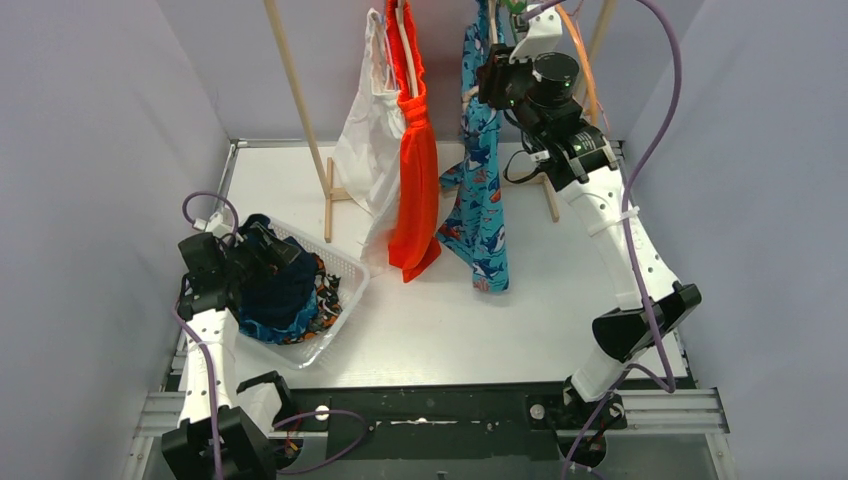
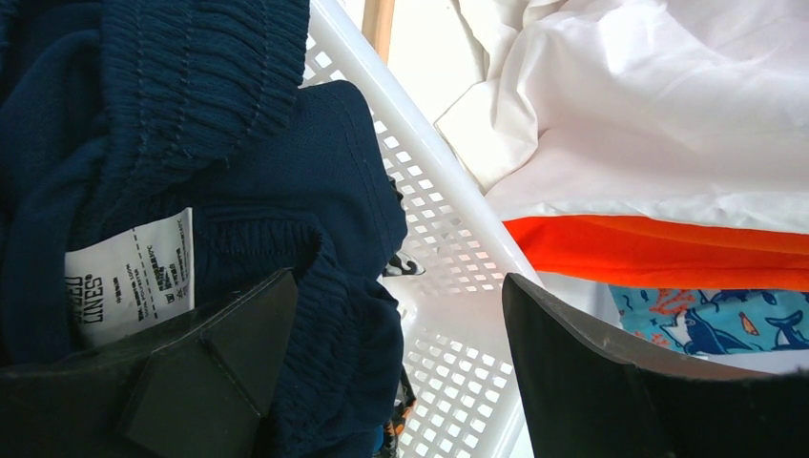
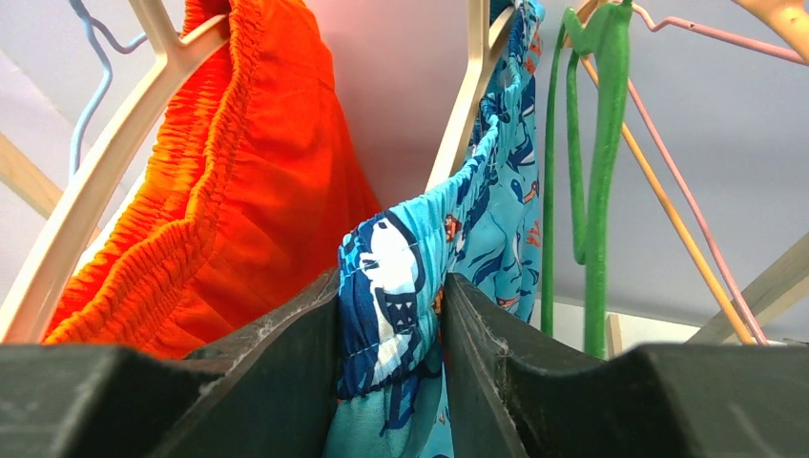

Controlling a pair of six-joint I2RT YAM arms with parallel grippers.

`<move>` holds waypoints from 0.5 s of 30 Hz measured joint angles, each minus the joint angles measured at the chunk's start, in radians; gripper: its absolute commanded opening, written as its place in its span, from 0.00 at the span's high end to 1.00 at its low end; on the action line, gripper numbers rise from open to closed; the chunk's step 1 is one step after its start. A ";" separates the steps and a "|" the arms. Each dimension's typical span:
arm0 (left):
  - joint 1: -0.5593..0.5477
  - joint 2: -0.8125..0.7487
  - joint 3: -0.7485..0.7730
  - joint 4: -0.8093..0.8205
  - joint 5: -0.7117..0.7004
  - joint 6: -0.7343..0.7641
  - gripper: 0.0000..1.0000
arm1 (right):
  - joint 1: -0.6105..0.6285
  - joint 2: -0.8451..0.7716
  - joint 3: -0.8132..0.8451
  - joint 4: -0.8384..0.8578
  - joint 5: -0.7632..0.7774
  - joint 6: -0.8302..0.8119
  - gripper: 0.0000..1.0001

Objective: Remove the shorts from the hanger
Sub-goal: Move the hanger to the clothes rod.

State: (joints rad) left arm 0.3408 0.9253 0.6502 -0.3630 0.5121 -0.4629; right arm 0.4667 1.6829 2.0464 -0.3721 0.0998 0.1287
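Pinching the ruched waistband of teal shark-print shorts (image 3: 496, 219), right claw (image 3: 393, 296) grips.

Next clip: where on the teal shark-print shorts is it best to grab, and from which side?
Likely the elastic waistband of the teal shorts, where it hangs off the wooden hanger: a bunched ridge. Come from the robot's side, below its arm, as the right end effector does.

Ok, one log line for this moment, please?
right claw: shut on shark-print shorts | left claw: open over white basket | orange shorts: on wooden hanger
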 measured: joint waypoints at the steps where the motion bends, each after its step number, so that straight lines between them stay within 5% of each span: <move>1: -0.002 0.000 0.000 0.000 -0.001 0.000 0.21 | -0.006 -0.004 0.000 -0.003 -0.015 0.004 1.00; 15: -0.027 0.000 0.000 0.000 -0.023 0.000 0.21 | -0.122 -0.024 0.000 0.017 -0.241 0.019 1.00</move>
State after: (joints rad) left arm 0.3138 0.9249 0.6502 -0.3634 0.4889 -0.4629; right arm 0.3450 1.6588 2.0464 -0.3550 -0.1413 0.1474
